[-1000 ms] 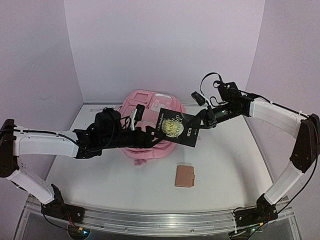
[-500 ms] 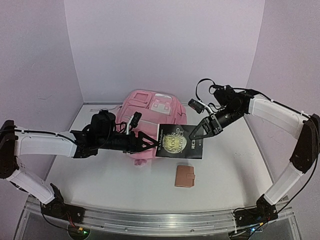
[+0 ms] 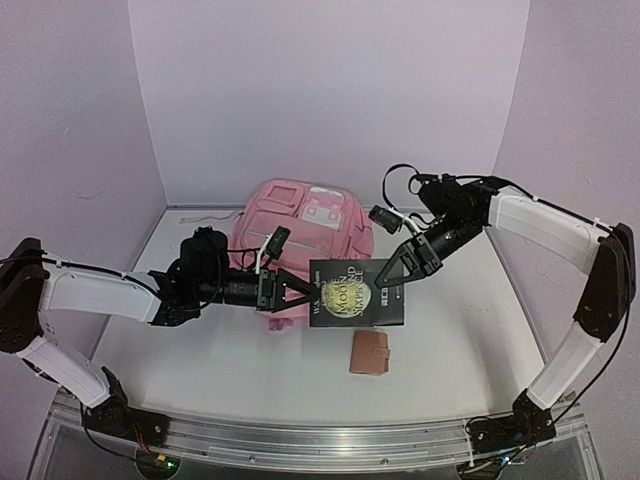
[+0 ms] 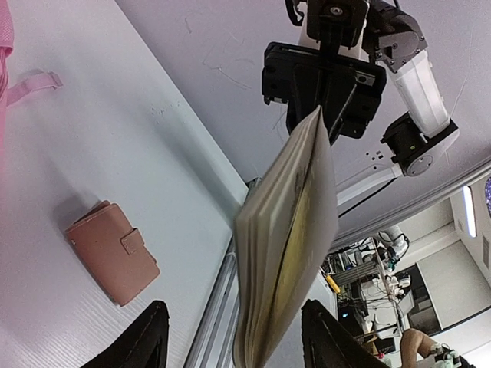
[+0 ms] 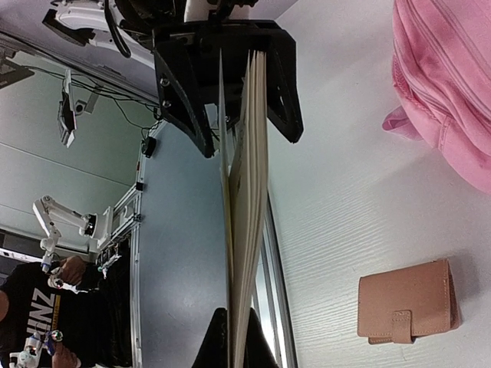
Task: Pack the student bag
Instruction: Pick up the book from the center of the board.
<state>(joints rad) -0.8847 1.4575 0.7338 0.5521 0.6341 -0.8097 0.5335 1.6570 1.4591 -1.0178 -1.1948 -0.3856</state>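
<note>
The pink student bag (image 3: 300, 222) lies at the back middle of the table; its edge shows in the right wrist view (image 5: 453, 84). My right gripper (image 3: 401, 268) is shut on the right edge of a black book with gold lettering (image 3: 360, 293) and holds it upright above the table, in front of the bag. In its wrist view the fingers (image 5: 219, 345) pinch the pages (image 5: 244, 192). My left gripper (image 3: 297, 291) is open, its jaws either side of the book's left edge (image 4: 288, 245) without touching it.
A small tan wallet (image 3: 370, 353) lies on the table below the book, also in the left wrist view (image 4: 111, 249) and the right wrist view (image 5: 406, 300). A pink strap (image 4: 31, 83) lies beside the bag. Walls close the back and sides.
My right gripper has carried the book forward and down, away from the bag. My left gripper has drawn back from the bag and now straddles the book's left edge.
</note>
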